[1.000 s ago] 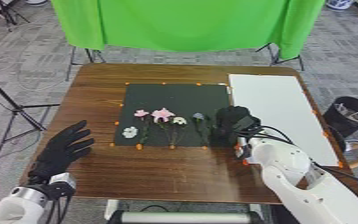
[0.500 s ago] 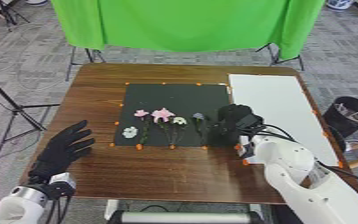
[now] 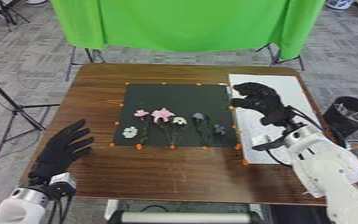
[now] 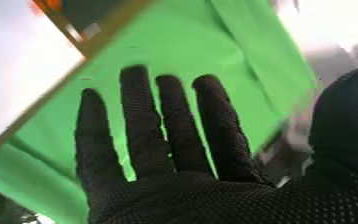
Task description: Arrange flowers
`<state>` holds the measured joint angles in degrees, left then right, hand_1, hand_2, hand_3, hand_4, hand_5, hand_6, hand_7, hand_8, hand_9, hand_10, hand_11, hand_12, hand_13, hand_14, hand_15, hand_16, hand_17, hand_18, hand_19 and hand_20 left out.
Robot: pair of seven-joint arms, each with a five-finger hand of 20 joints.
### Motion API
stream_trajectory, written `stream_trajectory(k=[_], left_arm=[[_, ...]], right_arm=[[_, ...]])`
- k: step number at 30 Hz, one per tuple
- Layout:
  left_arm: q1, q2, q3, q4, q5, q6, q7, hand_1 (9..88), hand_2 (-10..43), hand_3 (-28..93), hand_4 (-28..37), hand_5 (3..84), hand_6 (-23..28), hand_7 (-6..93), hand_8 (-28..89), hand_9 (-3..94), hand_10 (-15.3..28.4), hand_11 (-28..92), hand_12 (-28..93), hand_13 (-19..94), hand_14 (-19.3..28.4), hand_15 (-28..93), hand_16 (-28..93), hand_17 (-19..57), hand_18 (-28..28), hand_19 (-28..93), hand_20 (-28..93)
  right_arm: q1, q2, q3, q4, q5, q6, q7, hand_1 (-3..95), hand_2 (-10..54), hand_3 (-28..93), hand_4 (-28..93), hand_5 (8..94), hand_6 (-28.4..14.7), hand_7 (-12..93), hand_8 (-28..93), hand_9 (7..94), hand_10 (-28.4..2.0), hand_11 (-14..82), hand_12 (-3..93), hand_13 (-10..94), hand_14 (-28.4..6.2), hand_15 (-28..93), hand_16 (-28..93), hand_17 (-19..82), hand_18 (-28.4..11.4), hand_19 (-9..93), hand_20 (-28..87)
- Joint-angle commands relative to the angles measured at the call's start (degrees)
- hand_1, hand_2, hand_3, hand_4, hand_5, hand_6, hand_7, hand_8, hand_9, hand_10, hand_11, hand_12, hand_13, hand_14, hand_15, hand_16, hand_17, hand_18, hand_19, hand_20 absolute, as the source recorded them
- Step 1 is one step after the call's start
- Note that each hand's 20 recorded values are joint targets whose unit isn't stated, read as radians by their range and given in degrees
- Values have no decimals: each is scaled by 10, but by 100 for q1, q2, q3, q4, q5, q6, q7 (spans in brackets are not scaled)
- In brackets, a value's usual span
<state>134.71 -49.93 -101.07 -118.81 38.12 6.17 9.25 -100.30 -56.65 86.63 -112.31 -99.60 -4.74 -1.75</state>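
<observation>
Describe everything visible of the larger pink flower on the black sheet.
The larger pink flower has a pale pink head with petals spreading outward, bigger than the small pink flower on its left. A thin, dark greenish stem runs from the head toward the robot. It lies on the black sheet, in the half nearer the robot, with the cream flower to its right. Neither hand is touching it. Whether it is fabric, plastic or real cannot be told.

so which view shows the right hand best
The right wrist view: there the right hand is close up, its fingers straight and apart. The head view shows it smaller, over the white sheet.
</observation>
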Motion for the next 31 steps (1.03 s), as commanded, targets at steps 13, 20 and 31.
stream_trajectory(k=[13,20,31], left_arm=[[-417,-141,309,-50,-547,-299,973,201,-64,641,-283,177,17,152,-83,136,87,44,204,90,142,59,63,-170,277,365,23],[-627,-222,601,93,-525,-365,997,201,-68,670,-283,197,22,161,-82,146,92,46,219,96,134,61,81,-178,253,349,33],[-1020,-292,865,264,-424,-516,819,211,-65,679,-283,213,24,168,-88,164,98,77,206,116,132,92,80,-155,221,352,59]], right_arm=[[-1630,-1569,1557,-488,4200,-914,-249,55,-42,769,-282,251,-20,72,-65,226,-121,-22,231,140,-134,-72,370,-106,-258,323,124],[-1691,-1557,1456,-571,4185,-679,-427,78,-64,793,-271,271,-19,93,-67,242,-117,-11,242,145,-122,-79,402,-114,-244,338,122],[-1512,-1619,1127,-481,4186,-385,-365,98,-66,805,-257,272,-33,112,-70,263,-136,-2,257,173,-118,-66,429,-106,-237,356,137]])
